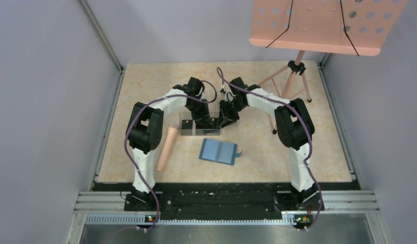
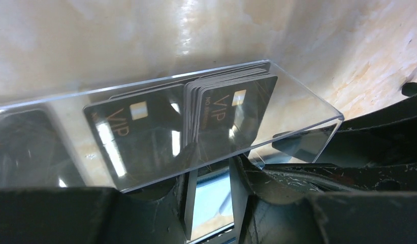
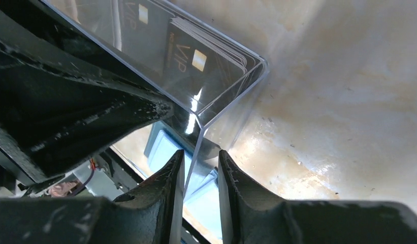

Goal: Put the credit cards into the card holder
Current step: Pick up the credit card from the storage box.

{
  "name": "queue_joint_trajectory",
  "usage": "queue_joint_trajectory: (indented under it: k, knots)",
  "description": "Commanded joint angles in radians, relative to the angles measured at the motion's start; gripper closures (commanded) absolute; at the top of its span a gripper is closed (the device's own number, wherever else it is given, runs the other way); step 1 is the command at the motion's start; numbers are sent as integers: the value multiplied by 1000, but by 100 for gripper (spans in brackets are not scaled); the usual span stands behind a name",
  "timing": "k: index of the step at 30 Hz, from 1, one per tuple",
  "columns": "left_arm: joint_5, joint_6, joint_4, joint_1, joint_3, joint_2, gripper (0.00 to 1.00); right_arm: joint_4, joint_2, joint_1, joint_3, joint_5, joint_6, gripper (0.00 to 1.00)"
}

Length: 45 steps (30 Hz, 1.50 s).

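The credit cards [image 2: 231,109] all stand in the clear box [image 2: 302,109], at 11 o'clock from the card holder [image 1: 219,151], which lies open and shows no card: nothing loaded, every card left to move. One box, one holder; several leaning cards plus a stack too tight to count. Left gripper [image 2: 212,188] and right gripper [image 3: 199,162] each sit narrowly spread astride a box wall, only the right clamped
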Motion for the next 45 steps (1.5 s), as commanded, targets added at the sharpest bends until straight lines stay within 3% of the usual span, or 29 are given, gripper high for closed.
queue_joint_trajectory:
  k: [1,10,18,26,31,36,45]
  knots:
    - [-28,33,-14,-24,32,36,66,-9,18,-6,40,-32,-22,78]
    - [-106,63,-51,-55,32,29,70,-11,11,-5,21,-50,-24,83]
    - [-23,42,34,-58,-13,-30,84,-10,-4,-5,0,-51,-24,85]
    - [39,-10,130,-60,-66,-81,87,-10,-12,-6,-18,-49,-25,85]
    - [-36,-8,98,-71,-69,-107,89,-9,-25,-5,-35,-50,-28,85]
    - [-112,18,7,-81,-28,-87,84,2,-39,-6,-54,-64,-24,85]
    - [-123,26,-16,-83,18,-65,80,6,-61,-4,-94,-136,-2,86]
